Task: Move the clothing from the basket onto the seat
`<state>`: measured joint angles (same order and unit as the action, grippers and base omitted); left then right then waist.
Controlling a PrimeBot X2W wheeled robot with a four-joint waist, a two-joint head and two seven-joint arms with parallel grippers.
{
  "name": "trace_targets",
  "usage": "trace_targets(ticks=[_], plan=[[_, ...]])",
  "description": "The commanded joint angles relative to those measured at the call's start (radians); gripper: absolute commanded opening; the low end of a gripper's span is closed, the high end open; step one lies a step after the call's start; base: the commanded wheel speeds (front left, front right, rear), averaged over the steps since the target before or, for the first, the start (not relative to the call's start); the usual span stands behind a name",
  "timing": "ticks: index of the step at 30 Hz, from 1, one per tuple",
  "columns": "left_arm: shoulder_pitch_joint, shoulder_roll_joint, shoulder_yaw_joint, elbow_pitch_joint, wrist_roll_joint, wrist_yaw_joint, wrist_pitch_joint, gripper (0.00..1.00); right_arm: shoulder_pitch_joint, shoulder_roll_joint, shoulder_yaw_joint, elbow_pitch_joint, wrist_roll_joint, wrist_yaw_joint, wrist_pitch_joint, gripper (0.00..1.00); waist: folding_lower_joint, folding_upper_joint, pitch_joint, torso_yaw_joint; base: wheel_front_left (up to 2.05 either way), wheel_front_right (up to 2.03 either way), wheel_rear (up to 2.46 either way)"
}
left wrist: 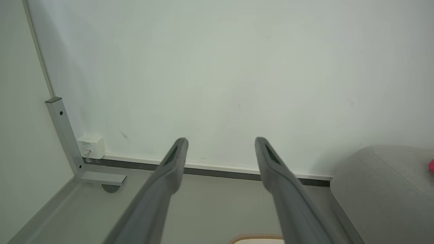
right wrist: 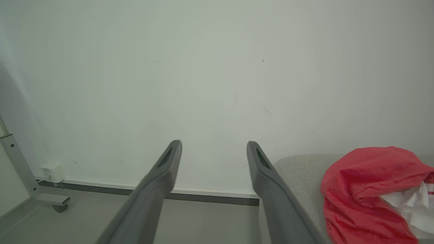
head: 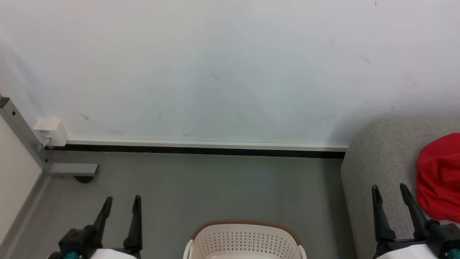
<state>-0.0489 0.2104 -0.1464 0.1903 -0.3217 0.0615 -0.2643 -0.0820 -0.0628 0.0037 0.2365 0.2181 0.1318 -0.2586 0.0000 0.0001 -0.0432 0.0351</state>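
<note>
Clothing point(head: 438, 176): bright red, soft crumpled heap, white patch among the folds. Lies on seat point(head: 377, 162), back from its rounded corner. Seat grey, coarse weave. Basket point(head: 248, 239): cream perforated plastic, brown rim, on floor point(head: 215, 187). Left gripper point(head: 123, 198) and right gripper point(head: 389, 186) both spread wide, empty.

The basket point(head: 246, 239) is cut off below; the clothing point(head: 440, 176) and seat point(head: 377, 162) run off right
</note>
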Motion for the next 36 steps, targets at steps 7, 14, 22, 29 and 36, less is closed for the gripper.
trace_targets(ticks=[7, 14, 22, 29, 36], plan=[[0.010, -0.041, 0.056, 0.015, 0.055, -0.043, 0.000, 1.00, -0.016, 0.005, 0.003, -0.005, -0.022, -0.002, -0.005, 1.00, 0.0000, -0.0001, 0.003, -0.012, 0.00, 0.00, 0.00], [0.004, -0.069, 0.093, 0.033, 0.096, -0.078, 0.000, 1.00, -0.015, 0.007, 0.005, -0.007, -0.020, -0.002, -0.005, 1.00, 0.0000, -0.0001, 0.005, -0.013, 0.00, 0.00, 0.00], [0.000, -0.094, 0.123, 0.044, 0.125, -0.105, 0.000, 1.00, -0.025, 0.004, 0.014, -0.016, -0.016, -0.002, -0.005, 1.00, 0.0000, -0.0001, 0.016, -0.026, 0.00, 0.00, 0.00], [-0.023, -0.120, 0.134, 0.052, 0.140, -0.122, 0.000, 1.00, -0.053, -0.020, 0.018, -0.026, -0.019, -0.002, -0.005, 1.00, 0.0000, -0.0001, 0.069, -0.067, 0.00, 0.00, 0.00], [-0.115, -0.129, 0.118, 0.126, 0.166, -0.144, 0.000, 1.00, -0.119, -0.026, 0.016, -0.082, -0.028, -0.002, -0.005, 1.00, 0.0000, -0.0001, 0.203, -0.115, 0.00, 0.00, 0.00]])
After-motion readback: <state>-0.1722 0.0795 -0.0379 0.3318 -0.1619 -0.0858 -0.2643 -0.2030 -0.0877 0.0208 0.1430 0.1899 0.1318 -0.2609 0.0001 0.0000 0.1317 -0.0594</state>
